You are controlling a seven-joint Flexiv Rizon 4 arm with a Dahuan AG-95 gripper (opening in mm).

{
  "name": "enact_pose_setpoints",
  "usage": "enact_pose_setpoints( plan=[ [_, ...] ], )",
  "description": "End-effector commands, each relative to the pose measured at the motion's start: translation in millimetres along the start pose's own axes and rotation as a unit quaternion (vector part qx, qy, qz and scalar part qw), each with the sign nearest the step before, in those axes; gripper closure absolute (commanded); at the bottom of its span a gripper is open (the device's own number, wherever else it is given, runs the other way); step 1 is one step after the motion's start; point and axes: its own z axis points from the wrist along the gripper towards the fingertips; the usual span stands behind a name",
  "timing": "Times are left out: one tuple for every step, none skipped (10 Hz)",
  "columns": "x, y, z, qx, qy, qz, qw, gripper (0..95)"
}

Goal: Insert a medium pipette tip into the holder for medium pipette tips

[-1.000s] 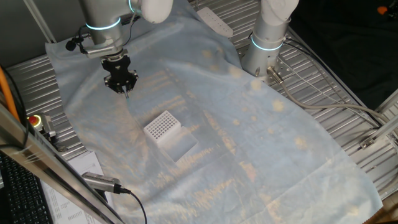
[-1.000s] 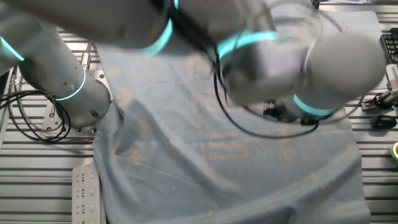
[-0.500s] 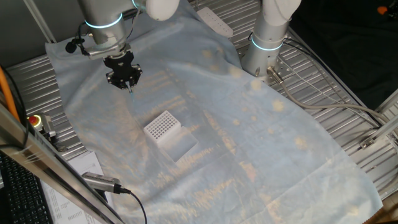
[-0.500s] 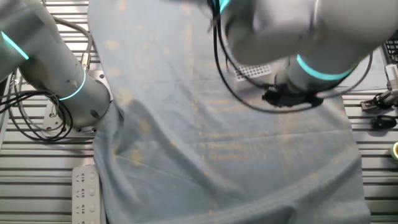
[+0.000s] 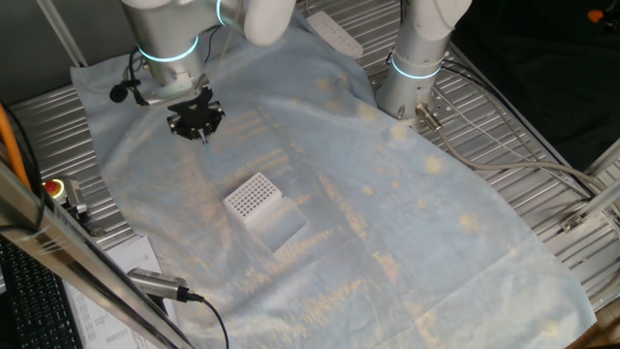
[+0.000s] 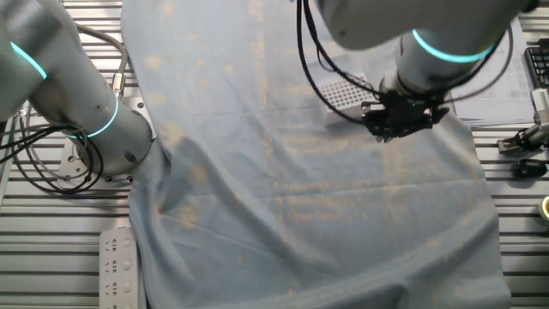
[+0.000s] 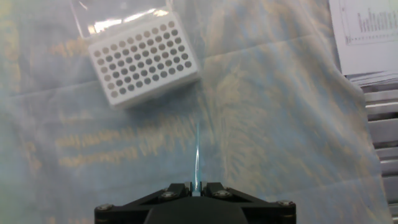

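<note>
1. Metal slats of the desk (image 5: pixel 528 126) carry a pale blue cloth (image 5: pixel 387 194), rumpled and mottled with yellowish patches, that covers nearly the whole work area in both fixed views.
2. Grey and white, the arm (image 5: pixel 174 44) reaches in over the far left of the cloth in one fixed view, its glowing teal ring just above the wrist.
3. White plastic with a grid of dark holes, the holder for medium pipette tips (image 5: pixel 253 198) sits on the cloth nearer the camera than the arm, its clear lid (image 7: pixel 118 15) hinged open beyond it in the hand view; every hole that can be made out looks unfilled.
4. Black, the pincer (image 5: pixel 199 124) hangs above the cloth, well apart from the holder, its jaws drawn narrow and clamped on the tip's thick end.
5. Pale teal, the medium pipette tip (image 7: pixel 197 158) juts from between the fingers, its long axis in line with them and its thin end pointing away from the pincer toward the cloth.
6. Seen along the fingers, the holder (image 7: pixel 143 57) lies ahead and off to the left of the tip's line, so the coming move likely calls for a shift that way before any descent onto a hole.
</note>
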Motion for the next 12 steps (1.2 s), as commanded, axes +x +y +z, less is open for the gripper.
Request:
enact_pose_setpoints(
  plan=[
    [0.2, 0.5, -0.7, 0.007, 0.008, -0.014, 0.9999, 95.0],
    [0.2, 0.5, -0.7, 0.006, 0.013, -0.016, 0.9998, 95.0],
    [0.2, 0.5, -0.7, 0.001, 0.029, -0.016, 0.9994, 95.0],
    [0.2, 0.5, -0.7, -0.002, 0.05, -0.016, 0.9986, 95.0],
    [-12.2, 2.5, -5.2, -0.003, 0.083, -0.014, 0.9965, 95.0],
    [-18.8, 4.6, -8.4, -0.003, 0.086, -0.01, 0.9962, 95.0],
    [-32.1, 10.6, -16.7, -0.005, 0.084, 0.0, 0.9965, 95.0],
    [-38.8, 13.5, -21.1, -0.005, 0.087, 0.001, 0.9962, 95.0],
    [-45.4, 16.0, -22.9, -0.005, 0.09, -0.004, 0.9959, 95.0],
    [-48.1, 19.0, -24.6, -0.007, 0.097, -0.004, 0.9953, 95.0],
    [-50.0, 21.9, -23.9, -0.009, 0.103, -0.012, 0.9945, 95.0],
    [-49.0, 26.2, -21.9, -0.009, 0.111, -0.014, 0.9937, 95.0]
  ],
)
